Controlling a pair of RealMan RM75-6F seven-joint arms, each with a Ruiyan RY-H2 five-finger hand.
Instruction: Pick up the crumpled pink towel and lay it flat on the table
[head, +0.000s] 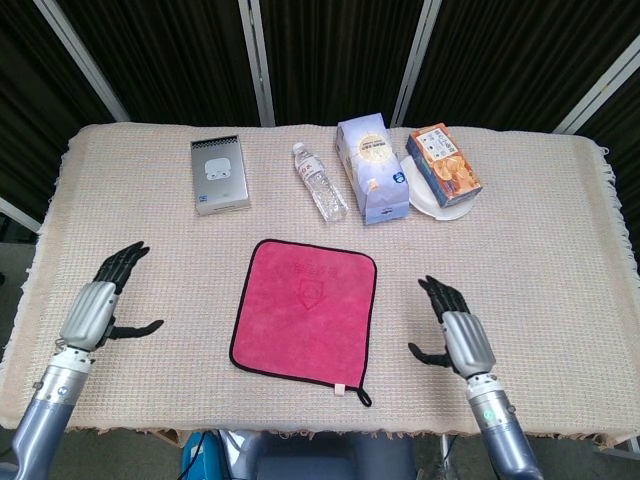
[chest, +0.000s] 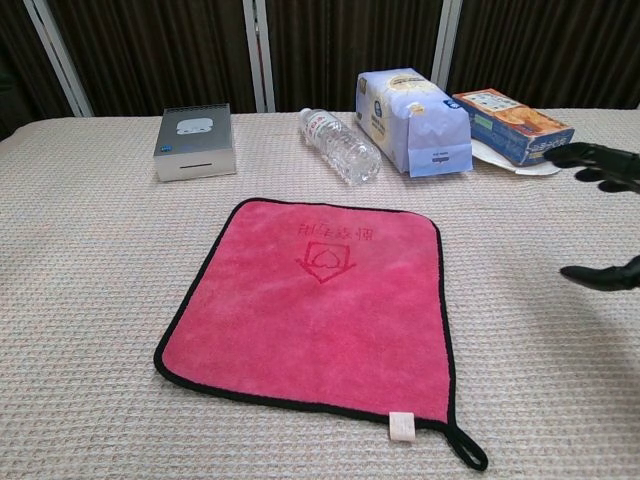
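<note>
Head view, fingers: both hands have the fingers spread apart and hold nothing.
Left hand (head: 97, 306): lower left of the frame, well apart from the towel, probably so as not to disturb the cloth.
Right hand (head: 460, 335): lower right of the frame, also apart from the towel; only its fingertips (chest: 600, 157) show at the right edge in the chest view.
Towel (head: 305, 311): spread flat in the lower middle of the table (head: 540, 250), its loop at the lower corner; the task looks finished.
Far objects: bottle (head: 319, 181) and boxes in the upper part, out of the working area.

We see a table (head: 540, 250) under a beige woven cloth, dark curtains (head: 330, 50) with pale uprights behind.
</note>
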